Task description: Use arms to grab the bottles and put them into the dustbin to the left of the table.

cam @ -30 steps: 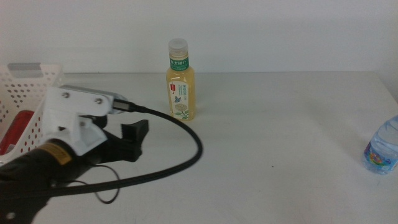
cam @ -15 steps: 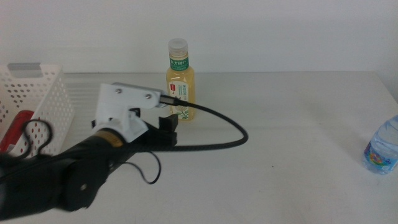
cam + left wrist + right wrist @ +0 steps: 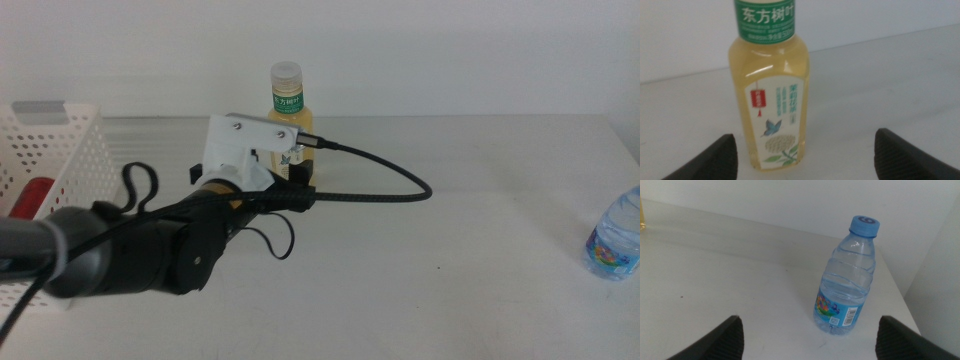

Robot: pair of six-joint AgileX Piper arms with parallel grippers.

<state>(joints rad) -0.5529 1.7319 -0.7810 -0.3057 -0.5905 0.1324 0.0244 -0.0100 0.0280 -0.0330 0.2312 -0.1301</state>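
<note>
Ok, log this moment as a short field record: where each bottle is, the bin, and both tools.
yellow bottle: upright at the table's far side, not gripped
left tool: open, jaws still short of the yellow bottle, not touching it
red can: inside the bin
water bottle: upright near the table's right edge
right tool: open, facing the water bottle, apart from it; out of the middle view
left to bin: yellow bottle, water bottle

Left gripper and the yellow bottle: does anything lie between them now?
Nothing. In the left wrist view the left gripper is open, its jaws apart and still short of the yellow bottle, with the bottle showing between them.
</note>
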